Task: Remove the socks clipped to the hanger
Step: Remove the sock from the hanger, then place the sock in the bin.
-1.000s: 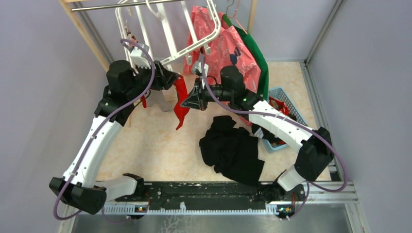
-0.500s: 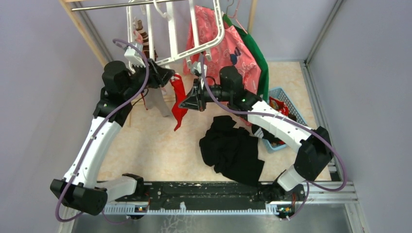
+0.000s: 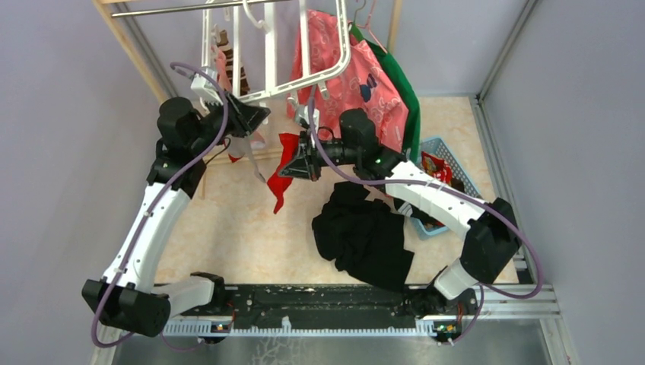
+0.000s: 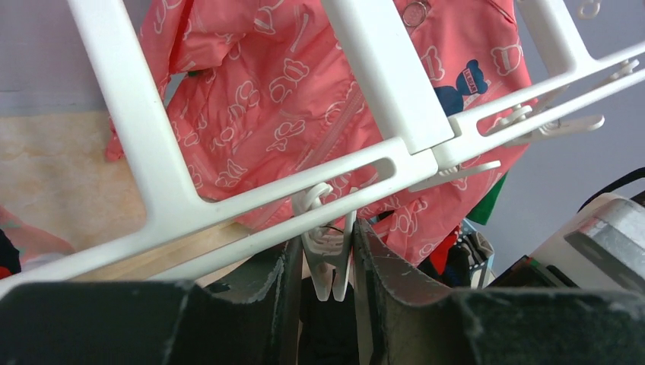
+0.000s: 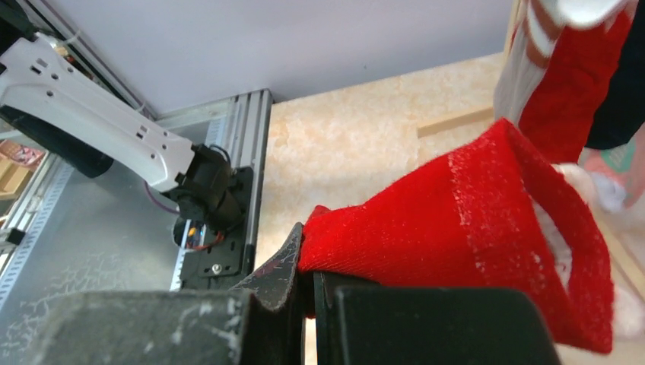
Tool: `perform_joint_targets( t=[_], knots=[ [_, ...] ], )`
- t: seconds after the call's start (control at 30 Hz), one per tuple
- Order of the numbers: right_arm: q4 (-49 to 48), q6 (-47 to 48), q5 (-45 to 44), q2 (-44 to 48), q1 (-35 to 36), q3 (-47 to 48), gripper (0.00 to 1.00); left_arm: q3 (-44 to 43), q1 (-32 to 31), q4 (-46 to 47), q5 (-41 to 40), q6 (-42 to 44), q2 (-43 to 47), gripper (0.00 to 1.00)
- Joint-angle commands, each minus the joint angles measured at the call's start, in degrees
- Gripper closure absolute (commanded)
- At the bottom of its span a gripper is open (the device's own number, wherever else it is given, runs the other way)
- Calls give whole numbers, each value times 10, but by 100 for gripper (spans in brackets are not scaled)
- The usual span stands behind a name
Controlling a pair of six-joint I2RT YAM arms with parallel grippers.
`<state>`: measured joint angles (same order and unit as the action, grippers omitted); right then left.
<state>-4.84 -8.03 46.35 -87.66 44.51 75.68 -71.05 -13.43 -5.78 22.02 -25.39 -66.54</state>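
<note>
The left gripper [image 4: 327, 234] stands narrowed to a slim gap around a white clip [image 4: 328, 258] that hangs from the lower bar of the hanger [image 4: 152, 144]. Its fingers [image 4: 373, 266] lie against both sides of the clip. No sock shows in that clip from the wrist view.

The right gripper [image 5: 308, 251] is fully closed on a red sock [image 5: 487, 228], which bulges out past the fingertips. In the overhead view the red sock [image 3: 279, 190] droops from the right gripper [image 3: 293, 163] at the centre of the frame, apart from the hanger's [image 3: 268, 53] rim in the upper middle. A striped sock [image 3: 223, 57] hangs inside the hanger frame at upper left, to the left of the pink printed shirt [image 3: 357, 76].

A second ago the left jaws were much wider. The sock's top reached up to the hanger edge beside the left gripper [image 3: 255, 118]. The hanger was tilted over to the left and now hangs more squarely. The right gripper has shifted slightly left and down with the sock.
</note>
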Motion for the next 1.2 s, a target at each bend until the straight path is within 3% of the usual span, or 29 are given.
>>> perform_joint_targets(
  t=[0.0,0.1,0.17,0.47,0.6,0.83,1.0,1.17],
  knots=[
    [-12,33,0,12,9,-9,100,8,15,52,24,-19,11,89],
    [-3,51,-8,17,9,-17,100,13,23,61,46,-33,17,93],
    [12,72,-14,25,9,-19,100,13,24,69,55,-32,19,88],
    [204,259,-28,108,-4,8,100,31,24,81,96,24,41,41],
    [301,341,-80,160,-23,9,100,37,24,80,123,53,47,27],
    [408,352,-131,286,-171,-38,100,41,28,28,170,138,66,13],
    [483,352,-259,381,-258,-80,100,27,30,-27,181,205,75,7],
    [537,341,-369,407,-343,-112,100,-2,33,-77,176,249,80,1]
  ],
)
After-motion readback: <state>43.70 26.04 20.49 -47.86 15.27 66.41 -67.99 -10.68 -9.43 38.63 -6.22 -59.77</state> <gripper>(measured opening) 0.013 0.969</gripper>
